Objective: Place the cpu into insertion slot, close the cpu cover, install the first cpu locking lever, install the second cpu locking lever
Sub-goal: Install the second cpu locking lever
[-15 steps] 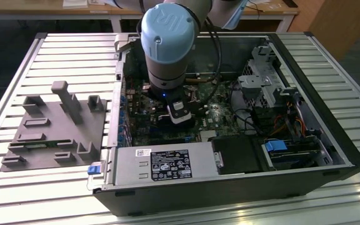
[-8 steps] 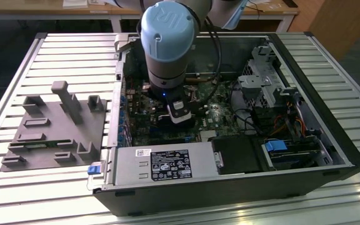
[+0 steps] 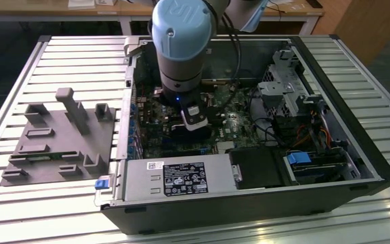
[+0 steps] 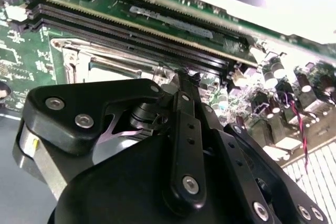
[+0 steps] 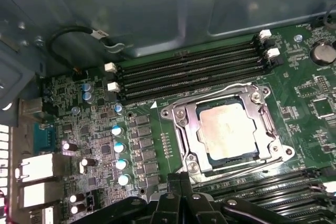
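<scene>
Gripper [image 5: 181, 179] hangs low over the green motherboard [image 5: 94, 145], inside the open computer case [image 3: 330, 127]; black fingers [image 5: 185, 195] pressed together at the tips, nothing between them. Arm [image 3: 181, 46] reaches down into the case in the exterior view. Fingertips sit just beside one edge of the insertion slot [image 5: 184, 135]; whether they touch a lever there, cannot tell. Cpu [image 5: 228, 130] lies flat in the slot, dull silver top up; cpu cover [image 5: 254, 100] is down around it, chip showing through the cover's window. Long black memory slots [image 5: 189, 69] run on two opposite sides of the socket. Grey fixture plate [image 3: 63, 137] rests on the slatted table [image 3: 19, 71], w/ raised holders, at the exterior view's left of the case.
</scene>
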You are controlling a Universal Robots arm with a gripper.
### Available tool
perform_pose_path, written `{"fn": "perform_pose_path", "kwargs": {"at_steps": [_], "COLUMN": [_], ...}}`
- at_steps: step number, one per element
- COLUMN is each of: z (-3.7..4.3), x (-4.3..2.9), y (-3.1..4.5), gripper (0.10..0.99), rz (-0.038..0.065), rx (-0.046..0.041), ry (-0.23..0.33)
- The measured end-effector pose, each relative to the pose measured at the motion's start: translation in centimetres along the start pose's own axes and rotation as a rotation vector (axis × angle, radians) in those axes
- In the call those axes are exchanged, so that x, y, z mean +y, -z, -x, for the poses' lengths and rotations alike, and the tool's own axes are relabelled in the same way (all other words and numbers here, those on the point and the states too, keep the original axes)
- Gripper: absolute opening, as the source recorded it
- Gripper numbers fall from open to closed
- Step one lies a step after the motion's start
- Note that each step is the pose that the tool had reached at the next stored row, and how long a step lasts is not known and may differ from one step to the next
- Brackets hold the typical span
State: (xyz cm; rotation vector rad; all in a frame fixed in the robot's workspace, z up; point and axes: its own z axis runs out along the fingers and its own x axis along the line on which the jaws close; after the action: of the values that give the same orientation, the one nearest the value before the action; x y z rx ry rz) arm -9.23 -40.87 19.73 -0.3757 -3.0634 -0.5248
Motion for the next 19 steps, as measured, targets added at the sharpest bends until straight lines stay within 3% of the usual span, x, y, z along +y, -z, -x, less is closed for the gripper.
{"fn": "perform_pose_path", "kwargs": {"at_steps": [5, 8, 19], "z": [-0.05, 0.02, 2.80], "x": [0.32, 0.37, 1.05], "y": [0.92, 1.01, 0.93], "gripper": [0.102, 0.102, 0.102], "rz": [0.000, -0.002, -0.002], "rx": [0.0000, -0.0007, -0.0003], "ry": [0.000, 0.000, -0.002]}}
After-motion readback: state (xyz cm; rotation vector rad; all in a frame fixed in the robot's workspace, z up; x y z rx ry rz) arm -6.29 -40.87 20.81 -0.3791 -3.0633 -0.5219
